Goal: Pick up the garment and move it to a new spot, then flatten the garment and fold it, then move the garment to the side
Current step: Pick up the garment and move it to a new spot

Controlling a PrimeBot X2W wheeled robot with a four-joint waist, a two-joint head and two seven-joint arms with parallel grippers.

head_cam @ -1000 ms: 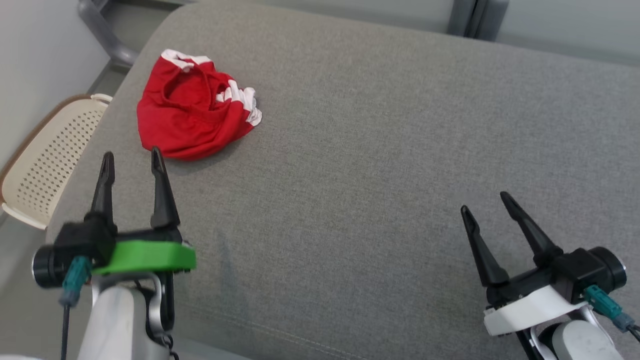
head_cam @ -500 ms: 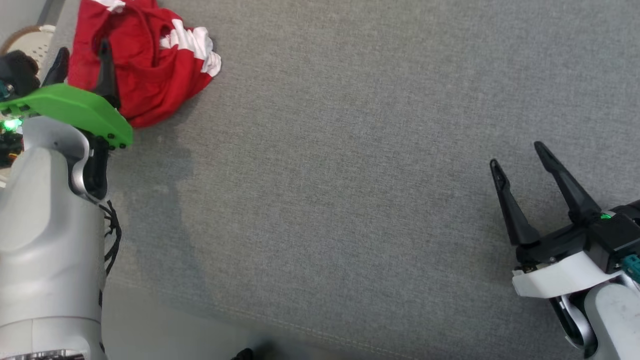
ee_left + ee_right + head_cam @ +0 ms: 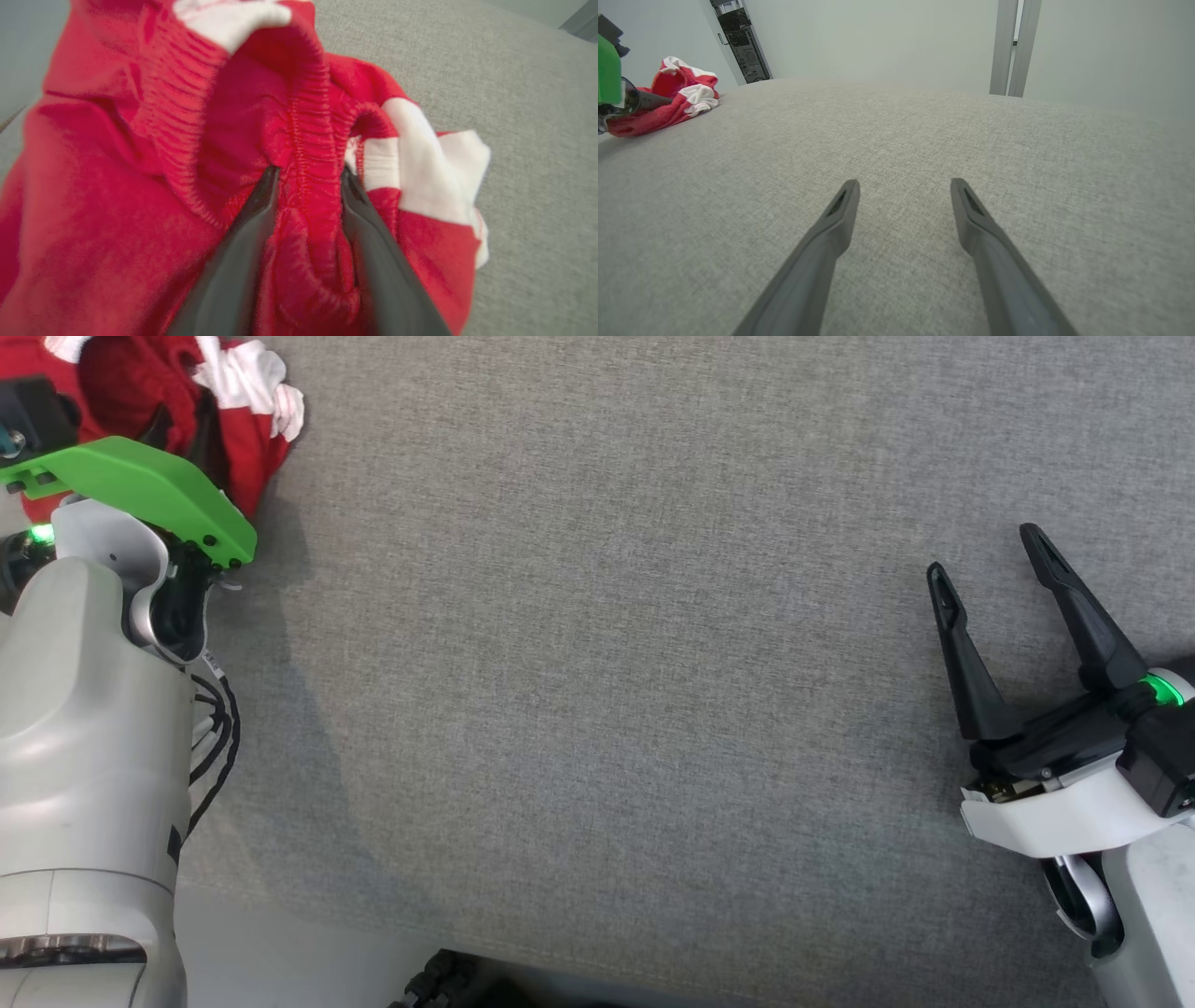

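You've got nothing readable here: no legible text, label, brand, number or sign on anything in any of the views.

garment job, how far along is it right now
Done: nothing yet; the red and white garment lies crumpled at the grey cushion's far left. In hand: the left gripper straddles the elastic waistband; a firm pinch is not certain. Left: lifting, moving, flattening, folding, setting aside. The right gripper hangs open over bare cushion.
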